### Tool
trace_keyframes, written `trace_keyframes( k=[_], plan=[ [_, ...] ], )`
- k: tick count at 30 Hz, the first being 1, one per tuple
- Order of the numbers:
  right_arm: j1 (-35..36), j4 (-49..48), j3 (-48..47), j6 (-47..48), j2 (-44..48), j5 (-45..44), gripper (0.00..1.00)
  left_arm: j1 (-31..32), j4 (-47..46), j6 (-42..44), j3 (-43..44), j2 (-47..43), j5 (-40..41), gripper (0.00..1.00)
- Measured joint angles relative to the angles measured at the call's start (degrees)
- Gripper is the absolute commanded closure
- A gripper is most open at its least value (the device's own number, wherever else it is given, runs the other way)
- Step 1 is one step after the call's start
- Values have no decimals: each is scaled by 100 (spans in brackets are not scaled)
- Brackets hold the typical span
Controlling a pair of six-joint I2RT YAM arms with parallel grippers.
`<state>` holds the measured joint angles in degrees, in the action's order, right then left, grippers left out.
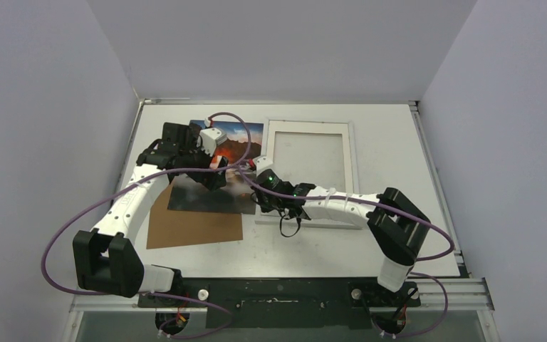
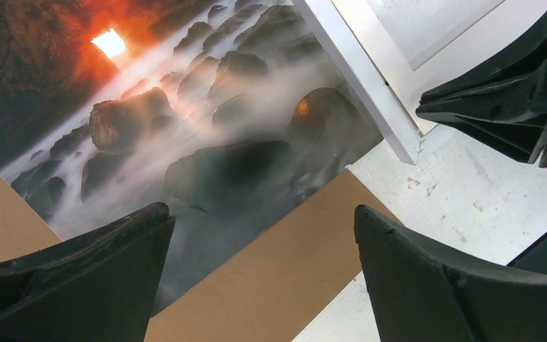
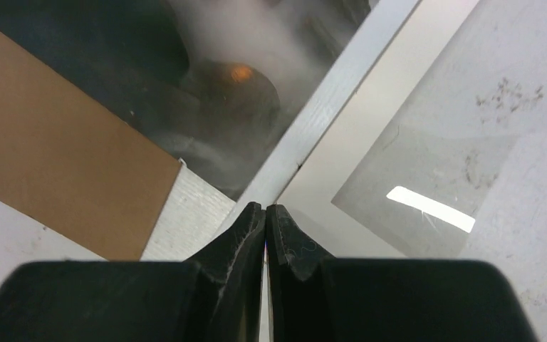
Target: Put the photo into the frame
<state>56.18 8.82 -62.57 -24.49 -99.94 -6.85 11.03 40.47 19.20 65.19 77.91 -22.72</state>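
Brown card, a flat board (image 1: 192,228), lies at the middle left of the top view. The photo (image 1: 238,142) rests half on it. The photo is flat on the white surface (image 1: 399,214), just left of the frame (image 1: 306,125). Its right edge meets the frame's left side and may slip a little under it; the view is too poor to be sure.

I think the photo is thin, light and bendy, and its shiny face looks slippery. It could crease or get marks if squeezed hard. Lying flat, it gives little to grab. A good place to hold looks like its lower edge or a corner, where it sits raised on the board.

The left arm (image 1: 132,199) comes up from the lower left and curls over to the right. The left claw (image 2: 263,271) hangs over the photo's dark lower part, spread wide, with nothing in it.

The right arm (image 1: 342,206) lies low, reaching left across the frame's bottom edge. The right claw (image 3: 266,221) is pressed closed and holds nothing, its tips right at the frame's lower left corner.
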Motion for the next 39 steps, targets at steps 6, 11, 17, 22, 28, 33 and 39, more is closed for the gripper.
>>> trace_keyframes(
  k=[6,11,17,22,28,33,39],
  plan=[
    [-216,-20,-363,138,-11,52,95,13,-17,-63,-2,0,0,0],
    [-479,-162,-426,199,-243,142,95,28,-33,-74,-11,0,0,0],
    [-575,-295,-516,247,-706,286,95,7,-37,-160,-118,0,-28,1],
    [-597,-437,-516,262,-839,372,95,-223,-35,-262,-118,37,-192,1],
    [-603,-619,-402,258,-828,400,95,-374,-33,-310,-116,98,-227,1],
    [-595,-695,-219,240,-699,356,95,-400,-28,-317,-116,105,-286,1],
    [-590,-660,-173,243,-640,323,95,-411,-26,-352,-103,118,-302,2]
  ],
)
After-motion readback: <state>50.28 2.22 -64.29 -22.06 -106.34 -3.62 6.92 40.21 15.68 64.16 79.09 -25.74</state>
